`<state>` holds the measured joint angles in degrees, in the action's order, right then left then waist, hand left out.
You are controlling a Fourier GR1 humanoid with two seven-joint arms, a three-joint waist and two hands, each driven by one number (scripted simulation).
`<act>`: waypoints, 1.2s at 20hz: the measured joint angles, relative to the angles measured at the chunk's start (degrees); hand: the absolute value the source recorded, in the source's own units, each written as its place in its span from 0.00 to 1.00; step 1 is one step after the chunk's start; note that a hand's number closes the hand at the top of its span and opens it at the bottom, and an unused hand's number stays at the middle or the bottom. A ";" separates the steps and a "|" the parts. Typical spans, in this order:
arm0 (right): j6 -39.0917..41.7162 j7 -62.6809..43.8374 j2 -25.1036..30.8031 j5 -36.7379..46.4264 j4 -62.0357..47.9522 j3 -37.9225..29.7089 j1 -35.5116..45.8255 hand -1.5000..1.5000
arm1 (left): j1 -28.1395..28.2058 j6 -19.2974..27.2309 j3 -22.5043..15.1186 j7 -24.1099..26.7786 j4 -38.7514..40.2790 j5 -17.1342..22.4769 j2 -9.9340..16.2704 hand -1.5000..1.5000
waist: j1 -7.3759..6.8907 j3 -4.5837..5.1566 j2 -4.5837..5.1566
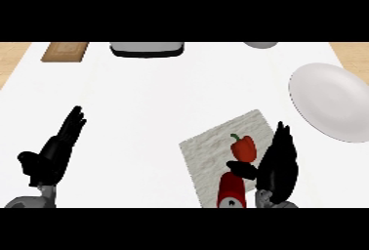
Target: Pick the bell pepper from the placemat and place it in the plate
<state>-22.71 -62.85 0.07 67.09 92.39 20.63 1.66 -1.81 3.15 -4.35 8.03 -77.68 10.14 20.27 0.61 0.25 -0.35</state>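
right hand (277, 161) open beside bell pepper (243, 148) | on placemat (209, 151) | left hand (54, 154) open

I count one bell pepper (243, 148), one placemat (216, 146) and one plate (331, 100). I see two hands: left hand (52, 155), right hand (277, 163).

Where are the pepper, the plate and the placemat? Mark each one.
pepper (243, 148): head view, on its red body, below the green stem.
plate (333, 100): head view, on its bare white middle.
placemat (209, 149): head view, on the bare grey cloth left of the pepper.
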 measured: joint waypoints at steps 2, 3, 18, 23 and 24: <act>3.05 -2.26 0.05 0.88 1.99 0.77 0.40 0.00 | -0.47 0.22 -0.05 -0.22 0.21 -0.44 -0.38 0.50 | -0.15 -0.07 0.09; 4.25 -2.94 0.06 0.86 2.20 0.73 0.75 0.00 | -0.75 0.47 -0.24 0.09 0.77 -0.75 -1.00 0.50 | -0.20 -0.09 0.14; 13.55 -3.16 0.16 -2.48 -1.08 -3.83 1.84 0.00 | -1.52 -0.98 1.28 0.30 1.80 -2.02 -1.90 0.50 | -0.67 -0.24 0.36; 14.44 -2.47 0.14 -2.36 -3.42 -6.24 1.97 0.00 | -2.46 -1.59 2.13 0.34 2.66 -2.39 -2.19 0.50 | -0.63 -0.24 0.35; 14.71 -2.35 0.12 -2.47 -3.80 -6.87 2.28 0.00 | -1.97 -2.42 2.59 0.90 2.78 -2.18 -1.70 0.50 | -0.67 -0.24 0.35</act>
<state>-7.99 -65.19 0.20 64.62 88.59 13.76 3.94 -3.78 0.73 -1.76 8.93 -74.89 7.97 18.57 -0.06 0.01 0.00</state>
